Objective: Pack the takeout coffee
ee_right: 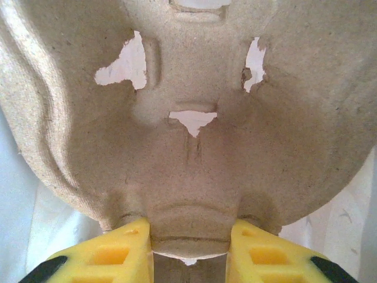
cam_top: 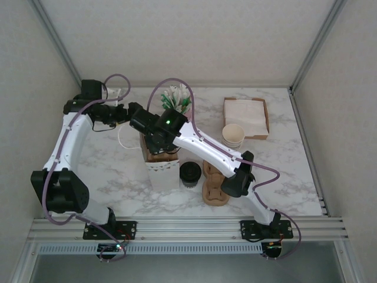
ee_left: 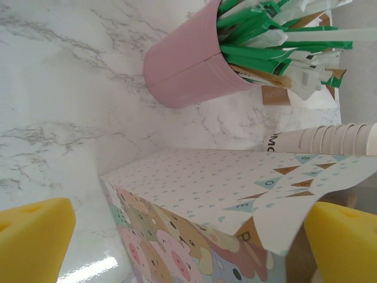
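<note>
Nearest the bases, at the four o'clock of the paper bag [cam_top: 164, 174]: takeout coffee [cam_top: 189, 173] upright on the marble, black lid facing up, long axis vertical, free of both claws. Farther in, right gripper [ee_right: 189, 253] clenched on the rim of a pulp carrier [ee_right: 194, 135] at the bag's mouth; best lowered level and square, without snagging the walls. Beyond, at the bag's ten o'clock, left gripper [ee_left: 189, 233] released wide astride the bag's top edge, well placed to steady it.

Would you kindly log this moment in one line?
left gripper: jaws open near patterned paper bag | right gripper: jaws shut on brown moulded-pulp cup carrier | black-lidded cream paper coffee cup: outside bag
</note>
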`<state>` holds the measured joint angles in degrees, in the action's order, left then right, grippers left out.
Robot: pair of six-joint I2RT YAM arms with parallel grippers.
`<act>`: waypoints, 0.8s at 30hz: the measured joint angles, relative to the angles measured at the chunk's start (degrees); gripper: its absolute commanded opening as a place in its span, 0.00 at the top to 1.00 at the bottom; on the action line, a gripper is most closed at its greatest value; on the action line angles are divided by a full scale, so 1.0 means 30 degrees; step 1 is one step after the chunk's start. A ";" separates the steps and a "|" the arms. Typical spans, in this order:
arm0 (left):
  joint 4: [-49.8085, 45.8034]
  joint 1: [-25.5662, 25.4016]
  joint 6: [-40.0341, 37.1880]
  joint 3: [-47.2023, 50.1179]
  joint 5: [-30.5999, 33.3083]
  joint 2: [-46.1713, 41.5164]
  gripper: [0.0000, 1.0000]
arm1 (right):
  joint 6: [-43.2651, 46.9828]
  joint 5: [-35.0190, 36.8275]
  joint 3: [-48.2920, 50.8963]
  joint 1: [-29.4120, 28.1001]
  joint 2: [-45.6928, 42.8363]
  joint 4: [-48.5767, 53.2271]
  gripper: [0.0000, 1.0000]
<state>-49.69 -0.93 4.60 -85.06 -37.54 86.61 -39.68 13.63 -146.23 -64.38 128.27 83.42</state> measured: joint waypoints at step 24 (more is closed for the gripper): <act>0.0765 -0.0015 0.1093 0.0233 0.2535 -0.1807 0.06 | -0.0036 0.0146 -0.0554 0.0255 0.0466 -0.0015 0.49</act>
<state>-47.40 -0.97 7.88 -84.36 -29.93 81.19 -39.79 14.06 -147.89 -63.61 129.67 83.37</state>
